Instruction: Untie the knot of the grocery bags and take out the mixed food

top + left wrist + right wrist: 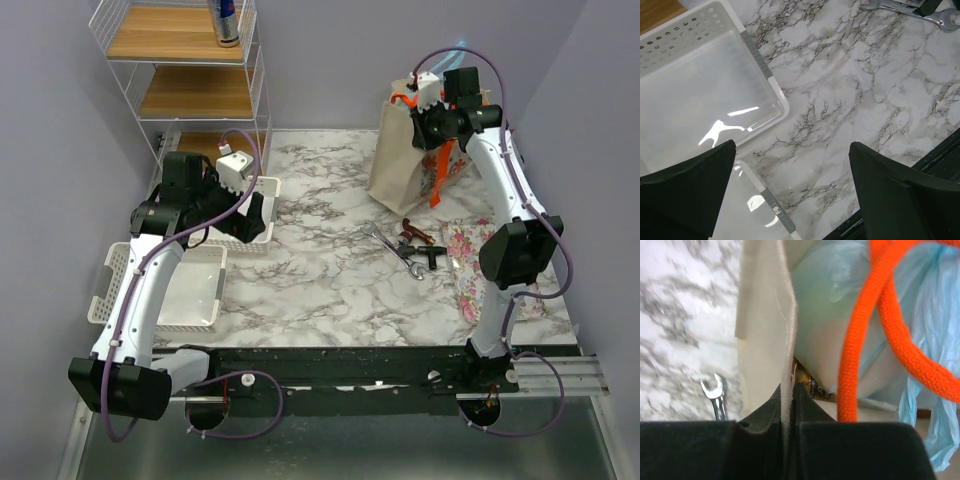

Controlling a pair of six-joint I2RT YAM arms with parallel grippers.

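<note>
The beige canvas tote [400, 165] stands upright at the back right of the marble table. My right gripper [420, 115] is at its top rim. In the right wrist view this gripper [789, 392] is shut on the tote's canvas edge [767, 315]. An orange handle [852, 355] loops beside it, over the light-blue plastic bag [835, 295] inside the tote. A bit of a printed packet [810, 386] shows below the bag. A blue-silver can [227, 22] stands on the top shelf. My left gripper [252, 218] is open and empty over the white baskets; it also shows in the left wrist view [790, 192].
Two white baskets [160, 290] [760, 60] sit at the left. Wrenches and a red-handled tool [405, 243] lie mid-right; a wrench shows in the wrist views [912, 10] [715, 395]. A floral cloth [480, 265] lies at the right edge. A wire shelf rack [185, 75] stands at the back left.
</note>
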